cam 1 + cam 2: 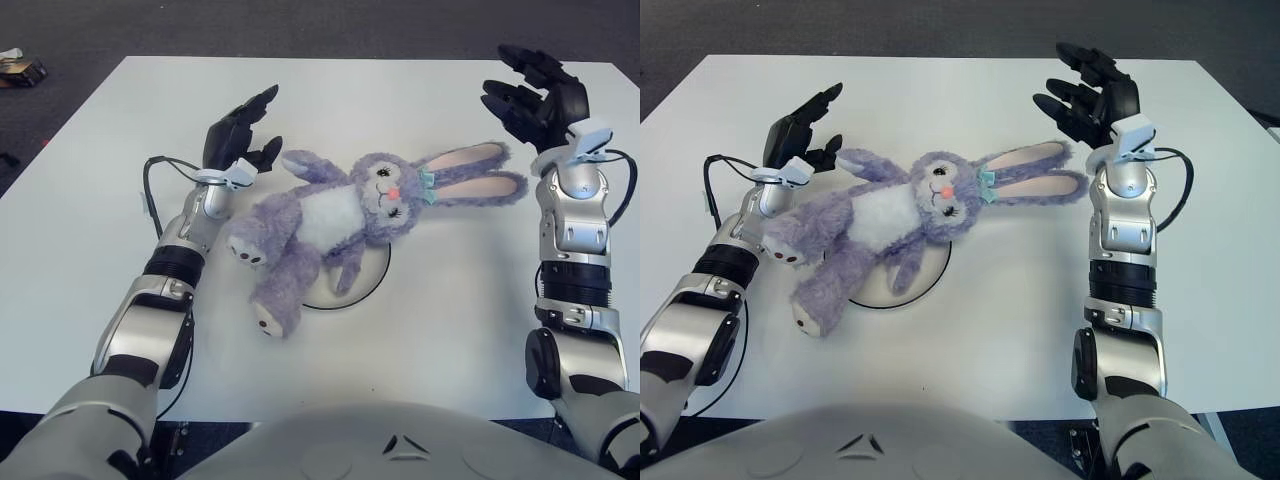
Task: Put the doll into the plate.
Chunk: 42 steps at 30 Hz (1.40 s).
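Observation:
A purple plush bunny doll [330, 220] with pink-lined ears lies on its back across a white plate [365, 282], covering most of it; its ears stretch right. My left hand [240, 130] hovers open just left of the doll's raised arm, touching nothing. My right hand [530, 95] is open, fingers spread, above and right of the ear tips, holding nothing.
The white table [90, 230] carries only the doll and plate. A cable [148, 190] loops beside my left forearm. Dark floor lies past the table's far edge, with a small object [20, 68] at the top left.

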Each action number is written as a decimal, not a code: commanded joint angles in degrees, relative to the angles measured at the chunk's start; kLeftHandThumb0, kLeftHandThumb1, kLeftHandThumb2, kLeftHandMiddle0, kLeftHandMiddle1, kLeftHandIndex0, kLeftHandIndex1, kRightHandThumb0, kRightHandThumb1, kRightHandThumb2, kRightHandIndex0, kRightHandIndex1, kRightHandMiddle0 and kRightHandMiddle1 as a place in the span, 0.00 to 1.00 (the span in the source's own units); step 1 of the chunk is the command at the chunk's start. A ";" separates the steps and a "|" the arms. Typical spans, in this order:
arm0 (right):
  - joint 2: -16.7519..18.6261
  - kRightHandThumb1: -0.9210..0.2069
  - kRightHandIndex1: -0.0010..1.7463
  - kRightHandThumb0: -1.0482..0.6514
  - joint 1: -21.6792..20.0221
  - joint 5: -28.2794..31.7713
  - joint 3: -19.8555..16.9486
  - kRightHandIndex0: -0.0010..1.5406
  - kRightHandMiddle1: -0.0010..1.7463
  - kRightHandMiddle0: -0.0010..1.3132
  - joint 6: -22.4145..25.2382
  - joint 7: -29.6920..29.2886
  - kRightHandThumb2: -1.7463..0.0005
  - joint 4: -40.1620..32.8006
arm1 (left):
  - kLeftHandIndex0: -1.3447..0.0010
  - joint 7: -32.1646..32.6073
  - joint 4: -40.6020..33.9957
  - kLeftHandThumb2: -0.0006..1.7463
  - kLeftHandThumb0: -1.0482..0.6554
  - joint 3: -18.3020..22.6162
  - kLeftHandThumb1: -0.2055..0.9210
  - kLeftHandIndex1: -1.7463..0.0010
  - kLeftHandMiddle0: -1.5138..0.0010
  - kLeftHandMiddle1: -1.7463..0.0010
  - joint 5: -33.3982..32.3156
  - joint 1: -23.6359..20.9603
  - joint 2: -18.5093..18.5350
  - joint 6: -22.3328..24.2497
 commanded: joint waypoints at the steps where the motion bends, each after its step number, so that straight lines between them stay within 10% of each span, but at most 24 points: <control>1: 1.22 0.04 0.10 0.49 3.03 0.09 0.22 0.55 0.30 0.38 -1.05 -0.89 1.00 -2.69 | 0.60 0.52 -0.40 0.49 0.22 0.49 1.00 0.99 0.61 1.00 -0.25 0.78 0.01 0.28; 27: 4.94 0.01 0.09 0.47 10.89 -3.06 1.73 0.55 0.37 0.36 -2.27 -6.40 1.00 -1.01 | 0.47 0.66 -2.93 0.48 0.23 1.96 1.00 0.94 0.47 0.95 -2.26 2.99 -2.34 1.40; 34: 7.52 0.00 0.10 0.46 11.74 -3.98 3.06 0.57 0.48 0.37 -2.51 -9.02 0.97 0.71 | 0.57 1.43 -2.73 0.46 0.26 3.63 1.00 0.48 0.52 0.44 -4.86 3.20 -4.30 -0.17; 37: 8.33 0.00 0.25 0.42 11.65 -4.23 3.65 0.51 0.72 0.38 -1.94 -9.82 0.90 0.69 | 0.60 1.37 -2.31 0.44 0.29 4.10 1.00 0.31 0.56 0.25 -5.86 3.24 -4.99 -1.25; 42: 9.72 0.00 0.62 0.58 11.05 -3.58 4.12 0.46 0.73 0.36 -1.21 -10.38 0.92 0.96 | 0.62 0.64 -1.48 0.40 0.36 4.77 1.00 0.19 0.58 0.11 -8.07 3.48 -6.45 -3.54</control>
